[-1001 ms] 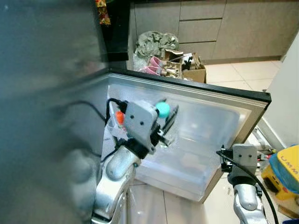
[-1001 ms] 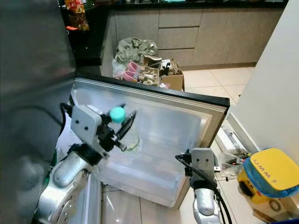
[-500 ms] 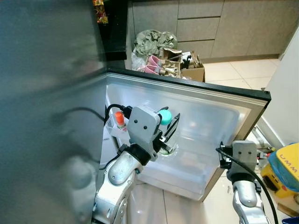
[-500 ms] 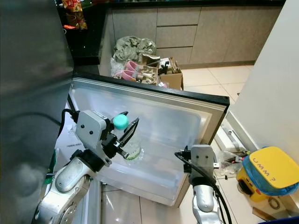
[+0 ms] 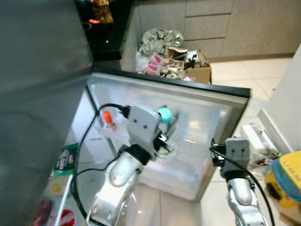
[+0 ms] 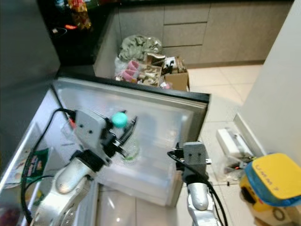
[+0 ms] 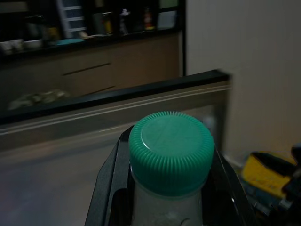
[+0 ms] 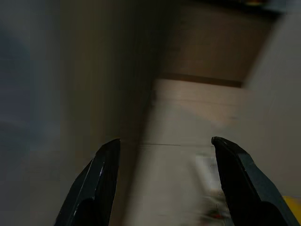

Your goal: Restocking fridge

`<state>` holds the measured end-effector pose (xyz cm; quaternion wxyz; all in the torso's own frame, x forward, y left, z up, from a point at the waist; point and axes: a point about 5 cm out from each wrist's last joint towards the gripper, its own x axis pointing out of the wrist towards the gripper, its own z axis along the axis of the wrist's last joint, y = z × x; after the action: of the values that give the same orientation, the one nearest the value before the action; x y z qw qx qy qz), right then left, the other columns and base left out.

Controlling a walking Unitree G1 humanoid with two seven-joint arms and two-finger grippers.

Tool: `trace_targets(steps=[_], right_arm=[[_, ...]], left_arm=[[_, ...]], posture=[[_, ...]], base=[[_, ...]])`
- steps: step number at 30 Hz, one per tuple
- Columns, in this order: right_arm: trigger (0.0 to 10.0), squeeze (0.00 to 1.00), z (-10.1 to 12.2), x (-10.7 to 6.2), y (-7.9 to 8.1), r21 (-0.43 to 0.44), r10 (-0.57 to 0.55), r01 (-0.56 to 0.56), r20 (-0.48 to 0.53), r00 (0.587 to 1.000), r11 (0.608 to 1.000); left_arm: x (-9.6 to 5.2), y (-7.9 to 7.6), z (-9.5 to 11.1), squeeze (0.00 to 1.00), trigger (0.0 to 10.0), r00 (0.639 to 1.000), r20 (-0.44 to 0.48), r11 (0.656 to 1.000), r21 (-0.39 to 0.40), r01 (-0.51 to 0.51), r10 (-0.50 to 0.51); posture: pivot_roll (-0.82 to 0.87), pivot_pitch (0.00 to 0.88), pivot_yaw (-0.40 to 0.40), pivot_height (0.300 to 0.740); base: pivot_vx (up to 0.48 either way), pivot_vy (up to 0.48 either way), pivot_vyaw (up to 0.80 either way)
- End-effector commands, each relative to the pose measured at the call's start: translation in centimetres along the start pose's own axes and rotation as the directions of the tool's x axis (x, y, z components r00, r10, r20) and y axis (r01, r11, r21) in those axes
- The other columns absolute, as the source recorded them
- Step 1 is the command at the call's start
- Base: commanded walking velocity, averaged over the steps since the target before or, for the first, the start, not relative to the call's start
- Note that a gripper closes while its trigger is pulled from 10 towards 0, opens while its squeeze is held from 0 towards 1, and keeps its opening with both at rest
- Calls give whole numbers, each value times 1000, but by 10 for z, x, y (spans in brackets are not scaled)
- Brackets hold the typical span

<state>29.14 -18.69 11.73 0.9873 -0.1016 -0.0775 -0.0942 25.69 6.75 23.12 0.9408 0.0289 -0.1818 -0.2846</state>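
My left gripper [image 5: 169,126] is shut on a clear bottle with a teal cap [image 5: 164,114], held upright against the inner side of the open fridge door [image 5: 214,110]. In the left wrist view the ribbed cap [image 7: 171,150] stands between the two black fingers [image 7: 107,188]. The bottle's base [image 6: 130,151] hangs just above the door's lower shelf. My right gripper [image 8: 164,146] is open and holds nothing, beside the door's outer edge, its wrist [image 5: 235,153] low on the right.
A small orange-capped bottle [image 5: 107,118] sits at the door's hinge side. A green packet [image 5: 60,160] and red items [image 5: 52,214] lie inside the fridge, lower left. A yellow bin [image 5: 288,172] stands on the floor at right, with boxes and clutter [image 5: 178,63] behind the door.
The camera has shifted, so more of the fridge's inside shows at lower left. My left gripper lowered the bottle slightly toward the door shelf and keeps hold of it.
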Motion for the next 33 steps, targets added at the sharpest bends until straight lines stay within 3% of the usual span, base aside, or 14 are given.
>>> trace_targets(steps=[1,12,16,20,25,33], right_arm=[[10000,0,-5,-4,2,4,1,0,-26,1000,1000],[10000,0,-4,-4,6,24,53,-52,-23,998,998],[10000,0,-1,-4,11,34,89,-89,-12,996,995],[10000,0,-1,-4,12,34,96,-96,-12,995,995],[10000,0,3,-4,22,38,129,-129,1,992,991],[10000,0,-5,-7,25,41,143,-142,-29,989,989]], left_arm=[[-2,1,-7,0,10000,999,-33,1000,-20,-16,15],[1,23,-8,0,10000,991,-49,992,-19,-128,127],[6,40,-3,0,10000,981,-26,981,15,-193,193],[9,47,1,0,10000,982,-15,981,40,-188,189],[27,53,18,0,10000,991,53,988,86,-125,121],[50,54,32,0,10000,989,118,991,92,-96,85]], posture=[[-212,160,25,740],[-209,165,26,740],[-208,167,27,740],[-205,168,29,740],[-202,169,35,740],[-204,163,41,740]], base=[[0,0,0],[0,0,0],[0,0,0],[0,0,0],[0,0,0],[0,0,0]])
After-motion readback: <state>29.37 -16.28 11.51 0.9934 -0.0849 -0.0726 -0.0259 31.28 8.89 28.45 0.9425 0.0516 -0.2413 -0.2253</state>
